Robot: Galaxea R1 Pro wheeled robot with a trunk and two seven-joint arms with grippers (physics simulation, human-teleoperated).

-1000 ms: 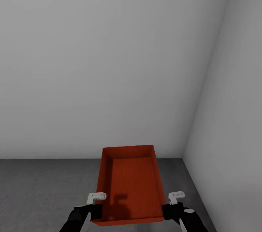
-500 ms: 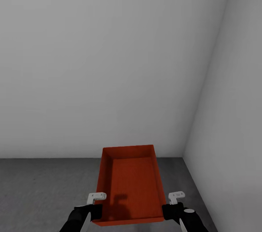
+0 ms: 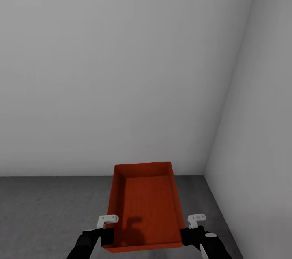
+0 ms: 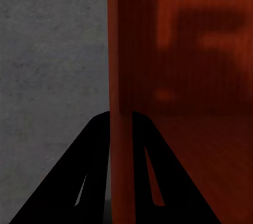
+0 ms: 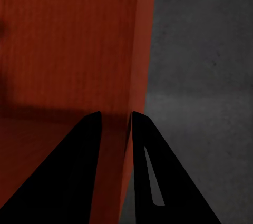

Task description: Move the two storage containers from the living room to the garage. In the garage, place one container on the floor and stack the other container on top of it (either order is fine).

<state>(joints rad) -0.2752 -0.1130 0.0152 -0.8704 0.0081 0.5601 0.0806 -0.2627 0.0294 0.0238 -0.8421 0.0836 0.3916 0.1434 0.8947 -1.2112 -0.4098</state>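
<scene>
Here we are in the garage, pale grey walls (image 3: pixel 121 68) all round, and one red-orange bin (image 3: pixel 146 206) is carried out front between both arms, over the dark concrete floor (image 3: pixel 48 210) close to the corner. The left gripper (image 3: pixel 106 232) is clamped on the bin's left wall; the left wrist view has that thin wall (image 4: pixel 120 129) running straight between the two black fingers (image 4: pixel 89 176), one outside, one inside. Same story on the other side: the right gripper (image 3: pixel 190 232) is pinched on the right wall, and the right wrist view shows that wall's edge (image 5: pixel 138 76) caught between its fingers (image 5: pixel 147 171).

Whether the bin is a touch off the floor or already resting on it is hard to call from up here; the wrist views show concrete beyond the walls but not the gap beneath.

So the step in hand looks like setting this bin down. Doing it well means lowering both arms together, at the same pace, so the bottom stays level and lands flat rather than corner first. Those walls are thin, so a twist from one arm running ahead could let them slip out of the pinch. Leave some room from the right-hand wall (image 3: pixel 259 149). Only release once the bin is fully down, both sides together, then draw the fingers straight up off the walls.
</scene>
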